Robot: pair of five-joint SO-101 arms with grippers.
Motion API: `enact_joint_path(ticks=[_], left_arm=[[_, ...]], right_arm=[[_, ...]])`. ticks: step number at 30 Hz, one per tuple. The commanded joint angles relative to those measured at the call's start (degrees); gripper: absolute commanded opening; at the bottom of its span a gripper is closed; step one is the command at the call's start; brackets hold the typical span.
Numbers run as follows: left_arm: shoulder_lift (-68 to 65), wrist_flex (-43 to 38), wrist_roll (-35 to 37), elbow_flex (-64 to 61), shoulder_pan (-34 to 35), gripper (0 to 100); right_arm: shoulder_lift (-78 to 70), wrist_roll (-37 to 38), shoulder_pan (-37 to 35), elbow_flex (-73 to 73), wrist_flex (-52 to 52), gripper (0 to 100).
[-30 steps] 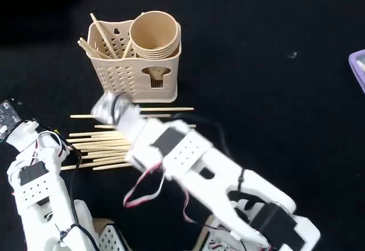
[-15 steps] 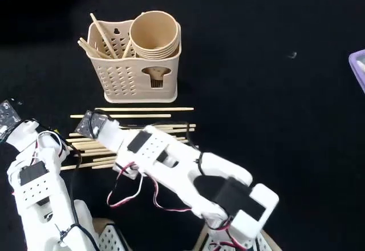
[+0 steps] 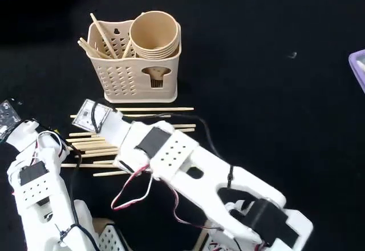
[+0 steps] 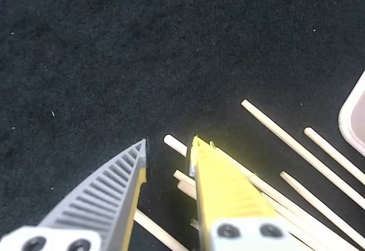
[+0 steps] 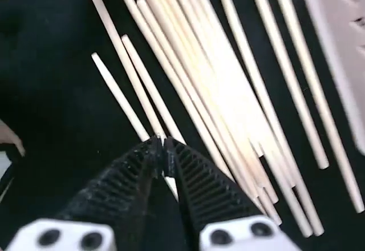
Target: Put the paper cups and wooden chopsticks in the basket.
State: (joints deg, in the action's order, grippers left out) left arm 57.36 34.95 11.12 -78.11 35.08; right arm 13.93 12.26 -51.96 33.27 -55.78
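- Left gripper [image 4: 168, 142]: jaws apart, holding nothing, poised over the near ends of the loose chopsticks [image 3: 94, 146].
- Right gripper [image 5: 162, 142]: is raised above the pile. Its jaws are pressed together over one stick, but a firm grip cannot be confirmed. Several sticks have shifted, so another pick is probably starting.
- Loose chopsticks: lying on the black table [image 3: 256, 91], just in front of the basket [image 3: 137, 80].
- Basket: nested paper cups [image 3: 154, 34] fill one compartment; stowed chopsticks [image 3: 101, 32] stand slanted in the other.
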Motion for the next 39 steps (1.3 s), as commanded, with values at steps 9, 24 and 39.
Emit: enact_joint_path(ticks=[9, 24, 39], left_arm=[[1.23, -0.97, 0.26, 0.57, -0.04, 14], [1.23, -0.97, 0.26, 0.57, -0.04, 14], [1.23, -0.97, 0.26, 0.57, -0.04, 14]], right_arm=[[-18.07, 9.58, 3.6, -6.81, 6.77, 15.6], [-15.08, 11.43, 8.18, -10.86, 2.46, 1.1], [-15.25, 8.44, 4.66, -10.07, 4.57, 9.0]])
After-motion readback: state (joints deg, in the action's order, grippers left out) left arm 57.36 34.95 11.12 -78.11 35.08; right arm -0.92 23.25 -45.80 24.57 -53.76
